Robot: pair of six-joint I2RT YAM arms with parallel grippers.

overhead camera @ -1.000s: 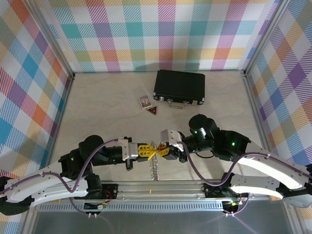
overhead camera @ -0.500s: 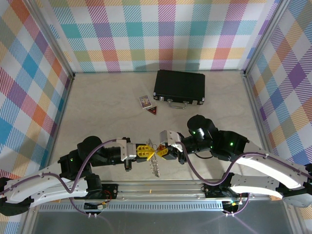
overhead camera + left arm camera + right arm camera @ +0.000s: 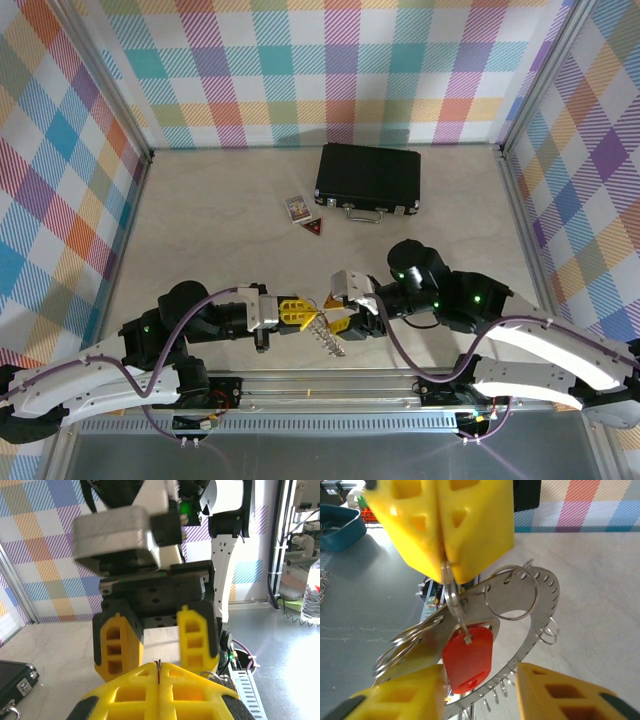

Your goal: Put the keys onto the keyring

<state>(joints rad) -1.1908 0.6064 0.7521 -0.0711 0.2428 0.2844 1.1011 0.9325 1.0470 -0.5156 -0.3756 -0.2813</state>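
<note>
Jaws: left gripper (image 3: 443, 555) clamps keyring (image 3: 540, 611); right gripper (image 3: 157, 646) apart; key (image 3: 469, 661) hangs head-down.

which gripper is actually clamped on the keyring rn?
The left gripper: its yellow fingers are pressed together on a wire loop of the keyring. The right gripper has its fingers apart, flanking the red key.

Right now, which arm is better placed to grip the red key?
Right. The right tool stands open with the red key between its fingers. The left tool is shut on the keyring, holding it up.
</note>
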